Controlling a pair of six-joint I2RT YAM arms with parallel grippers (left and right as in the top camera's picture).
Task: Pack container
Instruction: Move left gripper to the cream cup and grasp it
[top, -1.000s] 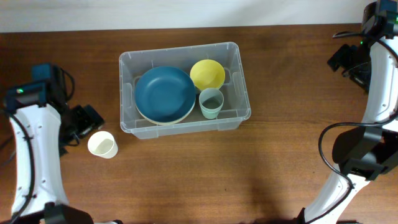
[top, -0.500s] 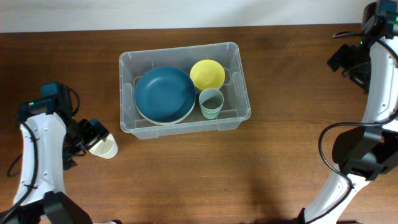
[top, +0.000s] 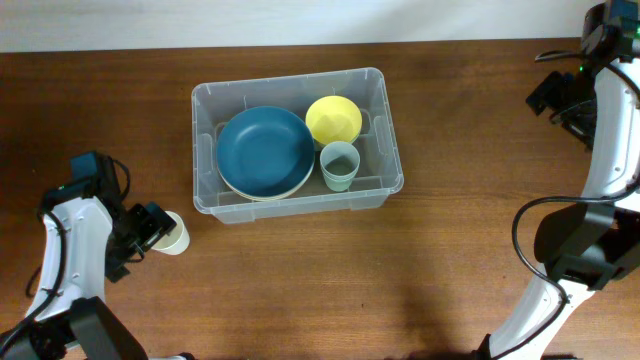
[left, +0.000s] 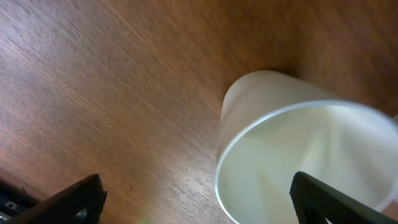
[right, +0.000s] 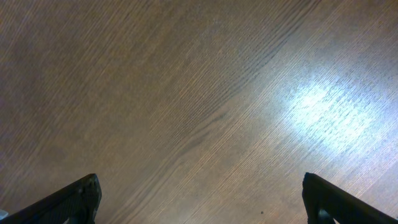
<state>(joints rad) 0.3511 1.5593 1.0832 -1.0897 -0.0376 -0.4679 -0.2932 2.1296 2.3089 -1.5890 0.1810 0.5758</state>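
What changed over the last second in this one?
The left gripper drew back and rightward up to the white cup; its jaws are open at the cup's rim, nothing gripped. The cup, the container with its dishes, and the right arm stayed put.

A dark brown wooden table (top: 300, 290) with a fine grain is seen across most of the overhead frame. A clear plastic container (top: 300, 204) is set directly on it, slightly above and left of centre. A white cup (top: 172, 232) is placed on the bare wood at lower left, near the container's lower left corner but not touching it. A glare patch (right: 323, 118) is shown on the wood in the right wrist view.
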